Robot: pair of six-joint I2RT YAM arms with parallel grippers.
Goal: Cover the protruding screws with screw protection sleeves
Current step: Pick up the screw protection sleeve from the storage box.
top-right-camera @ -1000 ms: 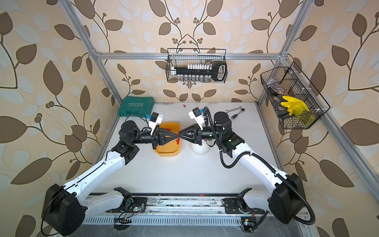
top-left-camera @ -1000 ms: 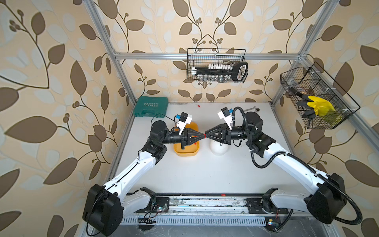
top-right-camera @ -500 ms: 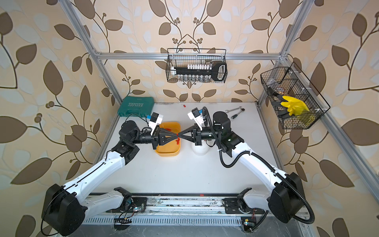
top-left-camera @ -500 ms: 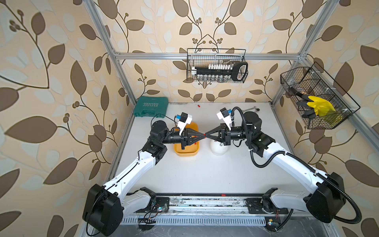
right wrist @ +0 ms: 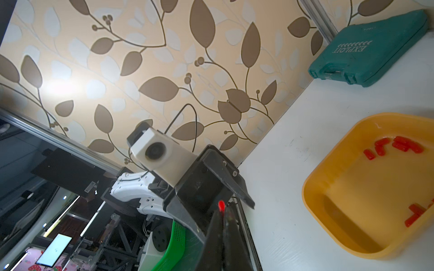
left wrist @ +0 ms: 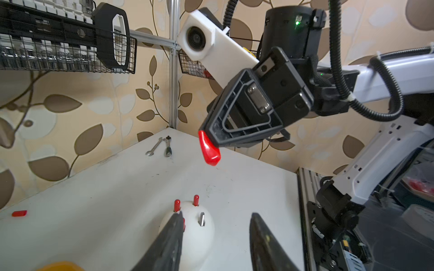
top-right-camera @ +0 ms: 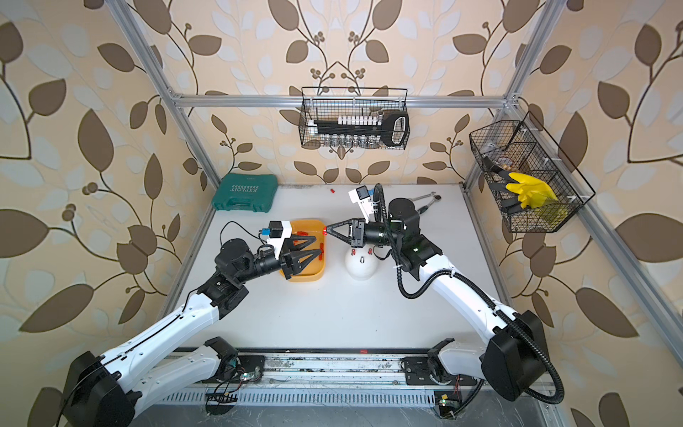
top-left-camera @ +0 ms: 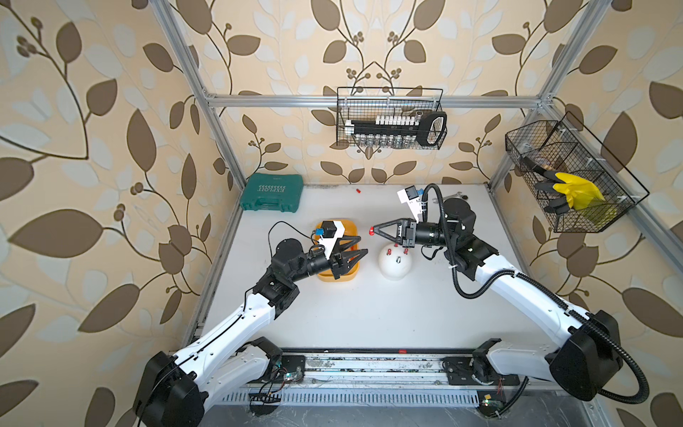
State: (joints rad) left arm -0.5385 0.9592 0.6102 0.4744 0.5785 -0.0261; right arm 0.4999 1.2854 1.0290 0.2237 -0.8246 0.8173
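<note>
My right gripper (top-left-camera: pixel 374 230) is shut on one red screw protection sleeve (left wrist: pixel 209 150), held in the air above and left of the white dome (top-left-camera: pixel 394 266). The sleeve sticks out of the closed tips (right wrist: pixel 221 206). My left gripper (top-left-camera: pixel 363 244) stands open and empty over the yellow tray (top-left-camera: pixel 334 278), a short gap from the right one. On the dome, red sleeves (left wrist: pixel 196 200) cover three of the protruding screws. One screw (left wrist: pixel 202 219) is bare grey metal. More sleeves (right wrist: pixel 399 144) lie in the tray (right wrist: pixel 328 169).
A loose red sleeve (top-left-camera: pixel 357 190) lies on the table near the back wall. Two wrenches (left wrist: pixel 159 146) lie at the back right and a green tool case (top-left-camera: pixel 271 193) at the back left. Wire baskets (top-left-camera: pixel 390 118) hang on the back and right walls.
The grippers met tip to tip with the sleeve between them. The right one closed on it; my left gripper has opened, let go and drawn back over the tray.
</note>
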